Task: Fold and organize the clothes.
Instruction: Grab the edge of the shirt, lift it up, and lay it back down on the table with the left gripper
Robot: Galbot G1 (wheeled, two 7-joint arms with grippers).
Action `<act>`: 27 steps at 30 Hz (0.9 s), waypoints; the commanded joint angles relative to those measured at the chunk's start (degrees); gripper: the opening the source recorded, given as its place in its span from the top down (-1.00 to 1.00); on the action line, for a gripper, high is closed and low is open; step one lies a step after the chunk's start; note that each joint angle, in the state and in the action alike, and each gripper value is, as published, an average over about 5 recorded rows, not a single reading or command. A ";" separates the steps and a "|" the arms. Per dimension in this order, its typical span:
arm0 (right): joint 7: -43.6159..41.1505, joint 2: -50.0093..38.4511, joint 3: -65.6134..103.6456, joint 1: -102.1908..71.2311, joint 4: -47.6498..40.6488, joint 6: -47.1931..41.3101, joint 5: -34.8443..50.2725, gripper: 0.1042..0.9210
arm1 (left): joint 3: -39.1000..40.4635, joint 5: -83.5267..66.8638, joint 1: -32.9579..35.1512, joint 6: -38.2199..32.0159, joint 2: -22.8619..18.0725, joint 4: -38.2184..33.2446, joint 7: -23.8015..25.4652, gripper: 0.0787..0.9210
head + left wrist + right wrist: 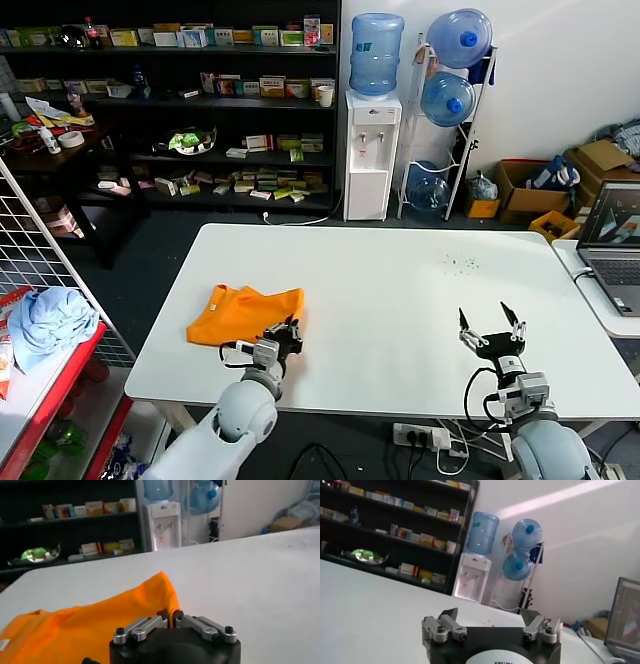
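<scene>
- Orange T-shirt (245, 313), crumpled into a loose fold, lies at the lower left of the white table (400, 290) in the head view.
- Left gripper (288, 333) sits at the shirt's lower right edge, fingers pressed together on the fabric there; the left wrist view shows the same pinch (170, 616).
- Right gripper (491, 327) hovers at lower right over bare table, well apart from the shirt, fingers spread wide.
- Light blue cloth bundle (48, 318) rests on a rack at far left.

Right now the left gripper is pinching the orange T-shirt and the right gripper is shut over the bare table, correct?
Not quite: the right gripper is open, fingers spread, as the head view shows. The left gripper does pinch the orange T-shirt, and the right one is over bare table.
</scene>
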 commanded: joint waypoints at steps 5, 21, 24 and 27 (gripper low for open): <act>0.27 -0.21 2.11 -0.87 0.03 0.27 0.21 -0.76 | 5.85 0.91 -3.84 -7.12 -25.24 14.87 -1.47 0.87; 0.41 0.28 1.85 -0.74 0.63 -1.43 0.25 -0.76 | 4.19 1.31 -3.86 -32.42 -25.81 18.68 10.85 0.49; 0.23 0.06 1.52 -0.50 0.68 -2.11 0.81 -0.76 | 4.47 4.28 -2.28 -32.85 -24.73 13.29 11.27 0.29; -0.22 0.05 1.62 -0.36 0.81 -2.97 1.74 -0.76 | 4.07 7.15 -0.16 -33.03 -20.93 8.45 10.99 0.08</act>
